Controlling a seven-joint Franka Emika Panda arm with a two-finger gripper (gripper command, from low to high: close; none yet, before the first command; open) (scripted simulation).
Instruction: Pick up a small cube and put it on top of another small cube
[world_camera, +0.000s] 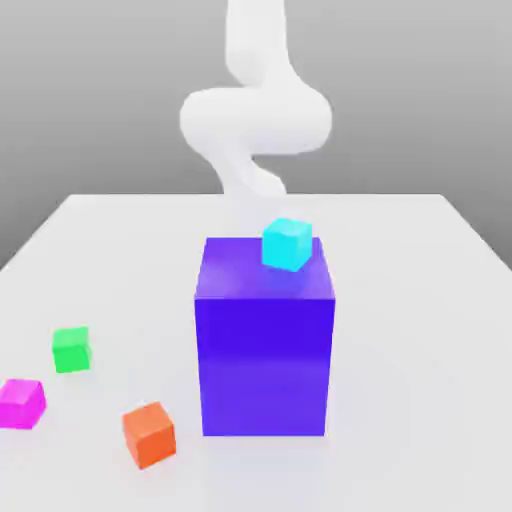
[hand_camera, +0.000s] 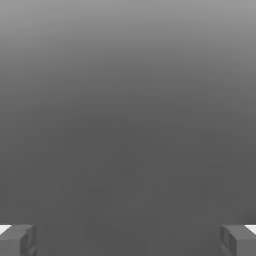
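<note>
On the tabletop (world_camera: 420, 330), the big block (world_camera: 265, 350) stands before the arm bearing the pincer (hand_camera: 128, 242). A top cube (world_camera: 287, 244) rests on it (far corner). Farther out, toward the exterior view's left, lie a rear cube (world_camera: 71, 350), a leftmost cube (world_camera: 21, 402) and a front cube (world_camera: 149, 434).

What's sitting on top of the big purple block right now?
A small cyan cube rests on the purple block, near its far edge toward the exterior view's right. The patch of the block's top under the cube is covered, and the table behind the block is hidden.

You will find no text, label, brand, number or sign to read anywhere here; every cube face is plain colour.
</note>
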